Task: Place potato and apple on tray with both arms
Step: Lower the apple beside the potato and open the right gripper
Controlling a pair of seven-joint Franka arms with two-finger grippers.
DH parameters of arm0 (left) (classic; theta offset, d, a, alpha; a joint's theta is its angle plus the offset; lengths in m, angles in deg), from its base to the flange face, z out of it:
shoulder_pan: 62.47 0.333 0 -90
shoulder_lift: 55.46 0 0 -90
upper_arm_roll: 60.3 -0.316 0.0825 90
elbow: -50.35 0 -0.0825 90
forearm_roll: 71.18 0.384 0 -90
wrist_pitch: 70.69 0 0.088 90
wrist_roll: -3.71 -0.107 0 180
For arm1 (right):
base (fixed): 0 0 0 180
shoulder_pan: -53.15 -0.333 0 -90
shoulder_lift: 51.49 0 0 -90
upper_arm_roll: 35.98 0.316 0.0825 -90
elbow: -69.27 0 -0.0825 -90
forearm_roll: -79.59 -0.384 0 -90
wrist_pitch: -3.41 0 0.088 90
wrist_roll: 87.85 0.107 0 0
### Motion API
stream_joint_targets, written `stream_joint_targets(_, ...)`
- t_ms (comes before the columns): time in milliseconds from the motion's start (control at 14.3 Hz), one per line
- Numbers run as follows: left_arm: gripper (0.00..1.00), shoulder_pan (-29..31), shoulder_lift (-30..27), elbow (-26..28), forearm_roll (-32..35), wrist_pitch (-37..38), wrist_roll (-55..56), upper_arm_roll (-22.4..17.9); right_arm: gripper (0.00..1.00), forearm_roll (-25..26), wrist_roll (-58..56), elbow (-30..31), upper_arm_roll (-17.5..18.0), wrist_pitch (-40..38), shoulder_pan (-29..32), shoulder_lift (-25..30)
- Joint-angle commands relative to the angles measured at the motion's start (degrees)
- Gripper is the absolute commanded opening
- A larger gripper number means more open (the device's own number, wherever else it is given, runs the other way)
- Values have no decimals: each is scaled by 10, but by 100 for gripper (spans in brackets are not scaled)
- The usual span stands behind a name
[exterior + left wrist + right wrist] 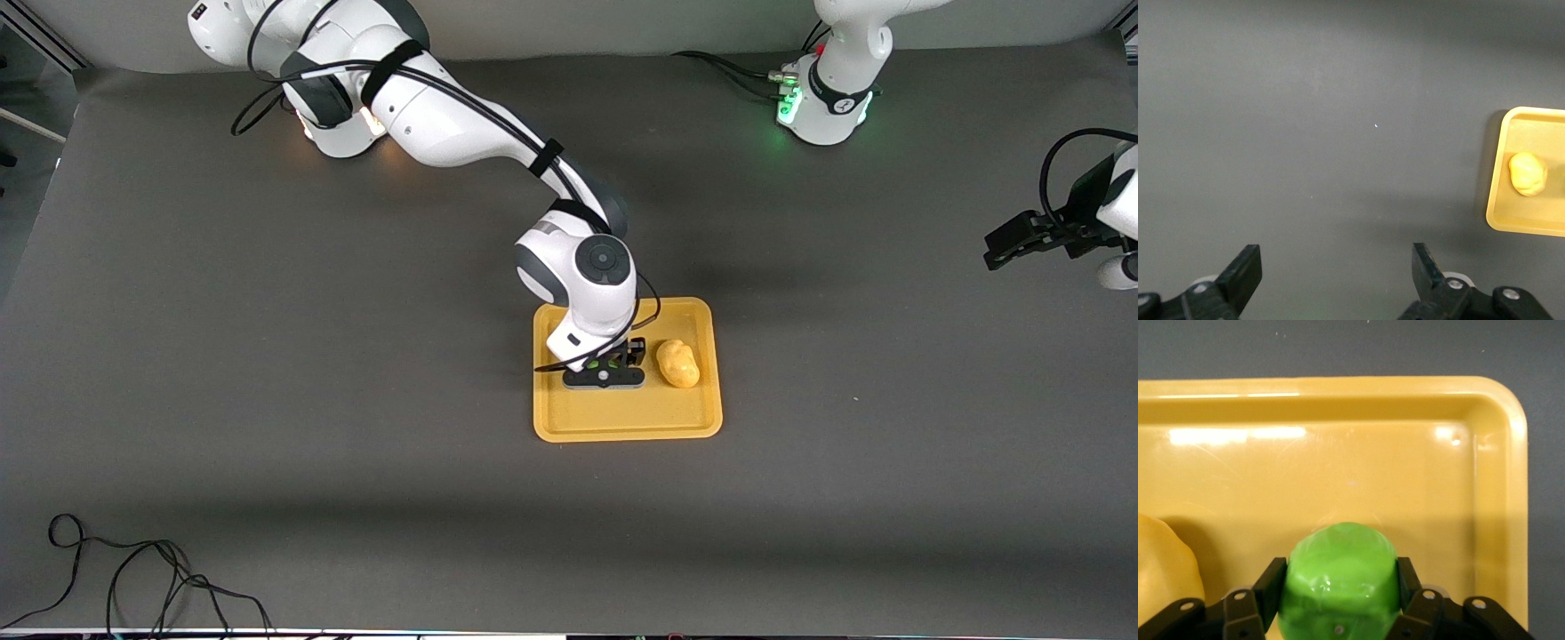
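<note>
A loose black cable (133,578) is noted lowest in the front view, at about 8 o'clock from the tray, well apart from it on the grey table (267,400).

The tray (622,422) is set flat near the table's middle. The potato (678,363) is seen lying on it, toward the left arm's end of the tray, at roughly 2 o'clock from the tray's centre. Its bulk is also caught at the edge of the right wrist view (1165,563) and shows small in the left wrist view (1528,174), resting inside the tray's rim (1501,220).

The apple (1341,577) is gripped between the black fingers (1268,583) of the right gripper (605,366), which is clenched on its two sides. It is held low over the tray's floor (1338,467), just beside the potato, at about 9 o'clock from it. Whether the apple touches the tray cannot be told. In the front view only slivers of green (590,364) are seen under the wrist.

The right arm (444,116) is stretched from its base down over the tray.

The left gripper (1009,247) is held over bare table at the left arm's end, at about 2 o'clock from the tray, well apart from it. Its fingers (1245,270) are spread wide with nothing between them. The left arm waits.
</note>
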Motion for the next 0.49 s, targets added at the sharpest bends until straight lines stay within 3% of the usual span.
stream_joint_targets(0, 100, 0, 6, -15, 1, 2, 9, 3, 34, 16, 17, -26, -5, 11, -5, -18)
stream_joint_targets(209, 100, 0, 7, -17, 8, 2, 9, 3, 39, 15, 17, -25, -4, 17, -5, -21)
stream_joint_targets(279, 100, 0, 7, -20, 8, 3, 9, 3, 76, 14, 18, -24, -4, 18, -4, -20)
stream_joint_targets(349, 100, -1, 10, -20, 8, 2, 9, 3, 100, 14, 16, -24, -4, 19, -2, -20)
stream_joint_targets(419, 100, -1, 11, -21, 8, 2, 9, 3, 100, 14, 16, -24, -4, 18, -2, -20)
